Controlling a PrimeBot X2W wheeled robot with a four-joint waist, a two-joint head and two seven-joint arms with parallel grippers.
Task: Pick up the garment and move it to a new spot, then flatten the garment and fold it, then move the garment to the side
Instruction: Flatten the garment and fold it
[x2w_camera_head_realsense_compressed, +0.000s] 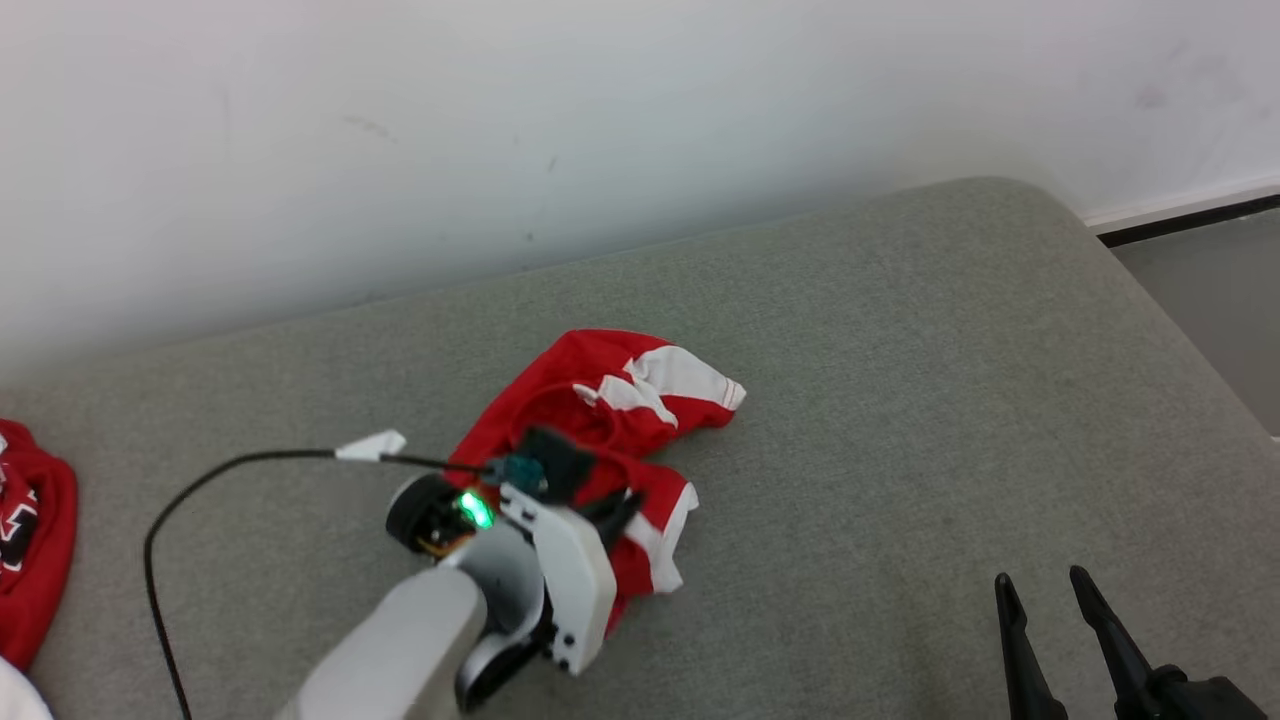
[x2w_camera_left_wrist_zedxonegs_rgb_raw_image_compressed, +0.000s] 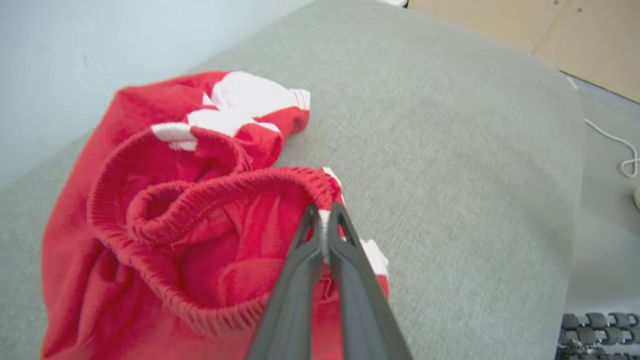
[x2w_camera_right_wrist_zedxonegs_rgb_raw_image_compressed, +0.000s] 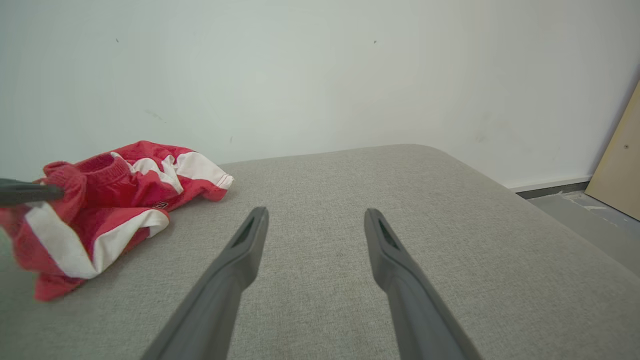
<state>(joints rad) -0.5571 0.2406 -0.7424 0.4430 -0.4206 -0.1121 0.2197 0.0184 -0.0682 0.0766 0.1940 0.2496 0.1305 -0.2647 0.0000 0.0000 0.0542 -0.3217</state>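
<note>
Garment (x2w_camera_head_realsense_compressed: 570, 400): red shorts, white stripes, lay crumpled on the cushion (x2w_camera_head_realsense_compressed: 900, 400), ribbed waistband (x2w_camera_left_wrist_zedxonegs_rgb_raw_image_compressed: 250, 175) bunched and gaping upward. My left gripper (x2w_camera_left_wrist_zedxonegs_rgb_raw_image_compressed: 324, 212) was clamped on the waistband's edge.

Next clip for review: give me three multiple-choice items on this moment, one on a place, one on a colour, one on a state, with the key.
1. Where is the right end effector? A. over bare cushion, right of the garment; B. on the garment; C. under the garment.
2. The garment's colours? A. blue and yellow; B. red and white; C. green and black.
3. The left end effector is: A. open above the garment; B. shut on the garment's waistband; C. shut, holding nothing.
Key: A, it is open over grey fabric; B, red cloth with white bands; B, it pinches the ribbed edge.
</note>
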